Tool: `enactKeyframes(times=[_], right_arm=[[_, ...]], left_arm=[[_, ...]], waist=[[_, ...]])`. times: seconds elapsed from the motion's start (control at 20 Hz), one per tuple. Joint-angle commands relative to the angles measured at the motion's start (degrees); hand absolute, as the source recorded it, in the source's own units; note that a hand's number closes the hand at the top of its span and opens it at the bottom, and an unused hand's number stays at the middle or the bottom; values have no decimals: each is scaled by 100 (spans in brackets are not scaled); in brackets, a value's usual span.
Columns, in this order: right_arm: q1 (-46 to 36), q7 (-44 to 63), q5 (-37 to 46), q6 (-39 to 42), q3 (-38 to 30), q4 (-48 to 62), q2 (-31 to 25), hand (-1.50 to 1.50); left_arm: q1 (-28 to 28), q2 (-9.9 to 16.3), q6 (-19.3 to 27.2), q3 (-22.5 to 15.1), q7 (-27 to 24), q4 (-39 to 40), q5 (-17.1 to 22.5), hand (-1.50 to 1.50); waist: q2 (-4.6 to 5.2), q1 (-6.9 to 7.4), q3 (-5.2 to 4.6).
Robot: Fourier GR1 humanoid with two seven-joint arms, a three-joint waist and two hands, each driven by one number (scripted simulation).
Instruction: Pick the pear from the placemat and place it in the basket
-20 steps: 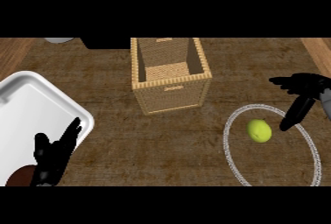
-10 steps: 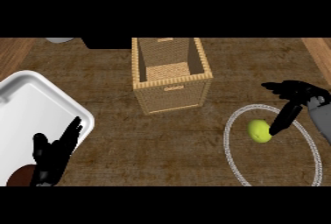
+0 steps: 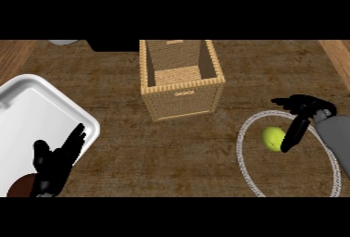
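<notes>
Head view looks steeply down on a wooden counter. Toward the right, the yellow-green pear (image 3: 274, 138) lies inside the round placemat (image 3: 247, 171), which reads as a pale ring. The right hand (image 3: 299, 115) hangs just right of the pear, fingers straight and pointing left behind the fruit, the thumb pointing down beside it, possibly brushing its edge, though contact is hard to judge from above; nothing is grasped. The wicker basket (image 3: 182, 101) stands farther back near the centre, well apart from the pear. At lower left, the left hand (image 3: 53, 164) rests with fingers relaxed and extended over the rim of a white tray (image 3: 27, 109).
</notes>
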Motion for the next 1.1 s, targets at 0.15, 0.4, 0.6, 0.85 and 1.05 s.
enactKeyframes(times=[0.15,0.4,0.6,0.85,1.05], right_arm=[[127,-49,174,-16,-98,65,143,-150],[82,-95,329,-74,-136,113,282,-150],[260,-342,438,-179,-192,182,318,-150],[260,-758,903,-263,138,61,416,150],[123,-1279,1437,-545,351,472,394,150]], left_arm=[[156,-189,61,-43,108,482,-160,0],[68,-386,162,-95,168,506,-257,0],[104,-155,-36,-14,430,231,-198,0],[201,-259,-13,25,283,280,-226,0],[-28,-257,-199,84,184,656,-193,0]], waist=[[59,-17,-80],[60,-9,-80],[59,5,-77],[57,25,-76],[97,87,-74]])
